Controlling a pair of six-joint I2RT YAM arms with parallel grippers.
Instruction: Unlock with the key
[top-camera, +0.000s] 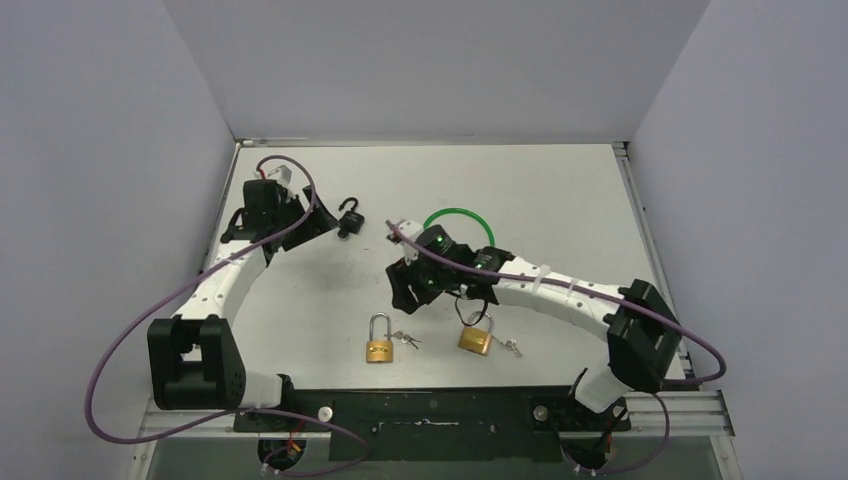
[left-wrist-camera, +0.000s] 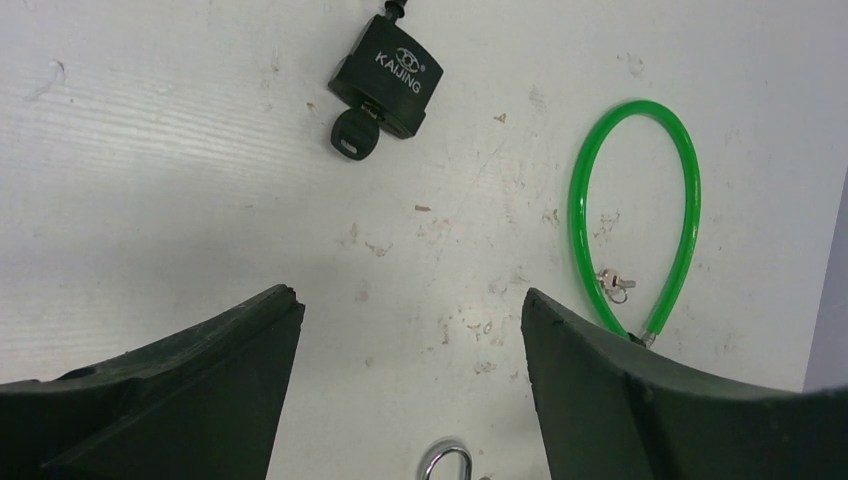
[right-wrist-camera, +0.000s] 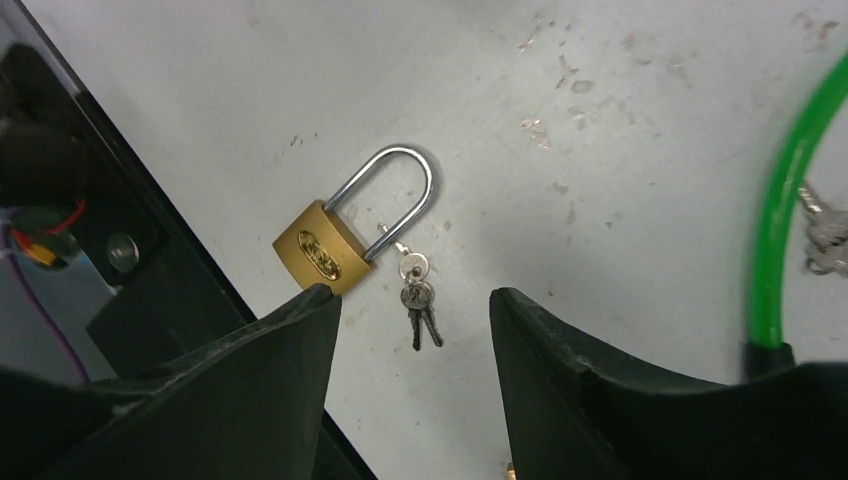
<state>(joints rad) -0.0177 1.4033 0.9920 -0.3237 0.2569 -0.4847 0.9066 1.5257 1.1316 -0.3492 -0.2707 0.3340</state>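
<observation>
Between the fingertips of the right gripper (right-wrist-camera: 410, 296), and a little beyond them, lie the keys (right-wrist-camera: 418, 300): a small bunch on a ring, flat on the table (right-wrist-camera: 600, 120). Just off the tip of the finger nearer the rail (right-wrist-camera: 150, 290) lies the brass padlock (right-wrist-camera: 318, 250). Its shackle (right-wrist-camera: 395, 185) points away from that finger and appears seated. The keys lie just beside one shackle leg; contact cannot be confirmed. No key is seen in the keyway.

Right fingers stand well apart and hold nothing. The left gripper (left-wrist-camera: 410, 296) is likewise spread wide and empty. A black lock (left-wrist-camera: 385, 75) with a key in its base lies ahead of the left fingers, well apart, and a green cable (left-wrist-camera: 635, 210) lies off the outer side of one of them.

Assessment: the keys are light, thin, hard metal, likely to skid or pivot on the table, with the spare keys dangling once lifted. Best hold is across the bow of one key, blade left free. The padlock is dense, rigid and smooth. It should be clamped across the flat faces of the body, leaving the keyway end exposed. The job probably needs one gripper on each.
</observation>
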